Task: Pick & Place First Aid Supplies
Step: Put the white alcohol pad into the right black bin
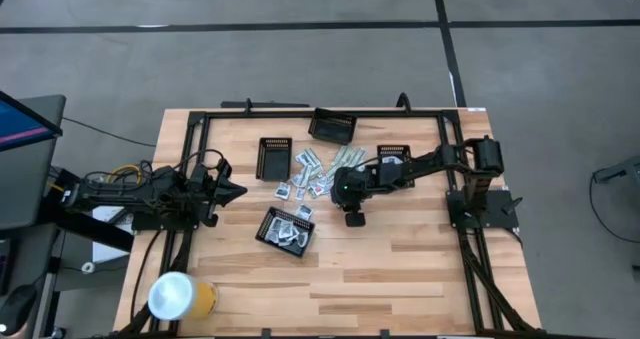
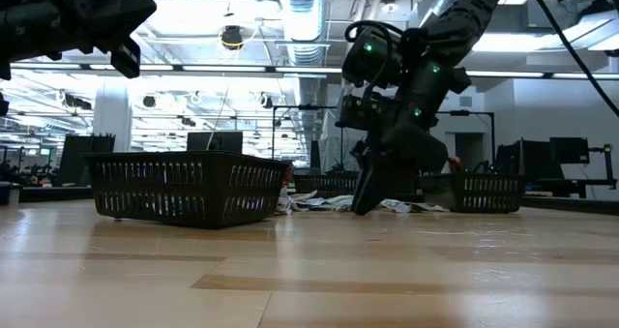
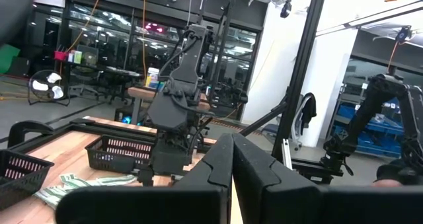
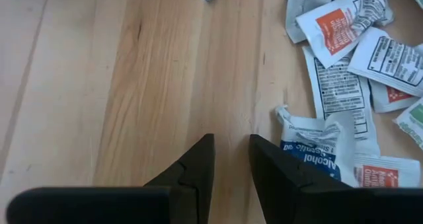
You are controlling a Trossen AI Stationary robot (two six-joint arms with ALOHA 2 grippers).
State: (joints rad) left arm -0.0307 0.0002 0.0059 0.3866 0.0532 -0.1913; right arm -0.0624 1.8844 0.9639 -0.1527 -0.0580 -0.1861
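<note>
While four mesh trays point(image 1: 274, 159) ring the packets point(image 1: 318, 174), the right pincer point(image 4: 231, 159) hangs slightly spread, empty.

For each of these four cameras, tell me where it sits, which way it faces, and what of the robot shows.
High: overhead, looking straight down; both arms, packets.
Low: table height, level across; right gripper down near the packets.
Left wrist: forward past shut fingers toward the right arm.
Right wrist: down at the table; fingers slightly apart, empty.
Shared: high and low both show the nearest mesh tray.
</note>
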